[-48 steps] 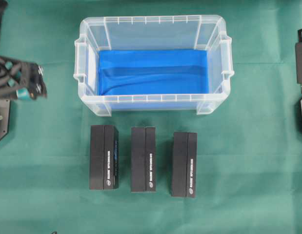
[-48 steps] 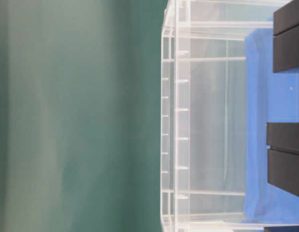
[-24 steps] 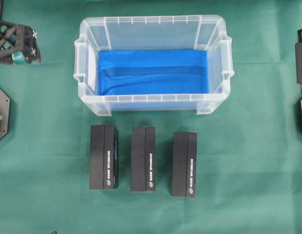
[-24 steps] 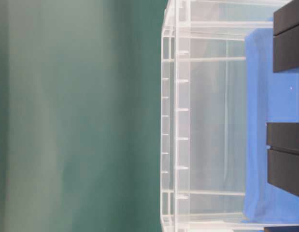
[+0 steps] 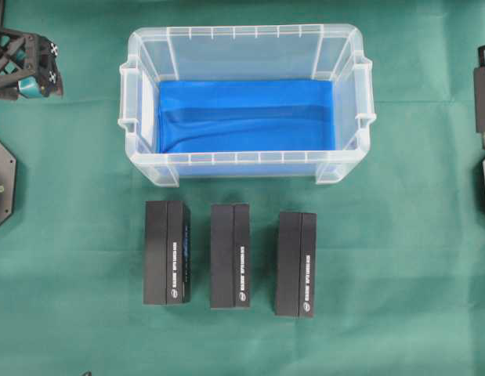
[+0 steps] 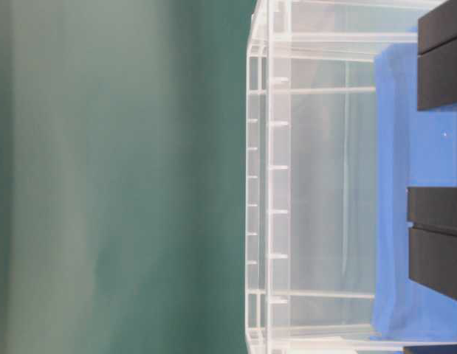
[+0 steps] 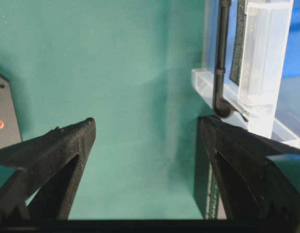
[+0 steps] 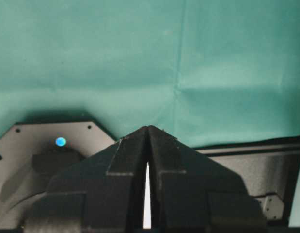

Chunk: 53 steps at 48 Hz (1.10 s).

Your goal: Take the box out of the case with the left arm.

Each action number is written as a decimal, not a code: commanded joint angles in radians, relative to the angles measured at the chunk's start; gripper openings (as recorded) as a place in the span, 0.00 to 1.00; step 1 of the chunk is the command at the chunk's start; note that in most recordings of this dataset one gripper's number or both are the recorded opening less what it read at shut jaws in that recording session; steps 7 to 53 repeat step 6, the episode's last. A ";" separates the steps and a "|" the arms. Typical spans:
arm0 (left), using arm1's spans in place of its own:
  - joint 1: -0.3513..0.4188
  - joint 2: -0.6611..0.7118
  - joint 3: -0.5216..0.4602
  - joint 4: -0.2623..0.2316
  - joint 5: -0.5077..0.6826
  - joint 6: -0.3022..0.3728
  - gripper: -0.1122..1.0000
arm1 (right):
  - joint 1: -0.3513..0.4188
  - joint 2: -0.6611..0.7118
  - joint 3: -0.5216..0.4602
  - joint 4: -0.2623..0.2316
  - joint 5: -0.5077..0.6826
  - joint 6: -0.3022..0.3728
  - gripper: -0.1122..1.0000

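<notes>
Left pincer swung from beside the case's lower left corner up to the far left edge, level with the case's top rim; nothing else shifted.

The green surface (image 5: 70,235) carries the case (image 5: 246,39), a clear plastic bin with rim handles and a bright blue lining on its floor, with nothing lying on that lining. Three black boxes stand in a row on the cloth just below it: left box (image 5: 166,252), middle box (image 5: 230,256), right box (image 5: 296,264), each apart from the case wall. The left pincer (image 5: 30,70) hangs well left of the case, its fingers (image 7: 53,155) spread wide and holding nothing, only cloth between them. The right pincer (image 8: 148,145) shows its tips pressed together over bare cloth, gripping nothing.
</notes>
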 commanded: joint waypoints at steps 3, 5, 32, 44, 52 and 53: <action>0.005 0.000 -0.023 -0.002 -0.002 0.003 0.94 | 0.000 0.003 -0.011 -0.011 0.000 0.002 0.10; 0.005 0.000 -0.023 -0.003 -0.002 0.003 0.94 | 0.000 0.002 -0.009 -0.011 0.000 0.002 0.10; 0.005 0.000 -0.023 -0.005 -0.002 0.003 0.94 | 0.000 0.002 -0.011 -0.011 0.000 0.002 0.10; 0.005 0.000 -0.023 -0.005 -0.002 0.003 0.94 | 0.000 0.002 -0.011 -0.011 0.000 0.002 0.10; 0.005 0.000 -0.023 -0.005 -0.002 0.003 0.94 | 0.000 0.002 -0.011 -0.011 0.000 0.002 0.10; 0.005 0.000 -0.023 -0.005 -0.002 0.003 0.94 | 0.000 0.002 -0.011 -0.011 0.000 0.002 0.10</action>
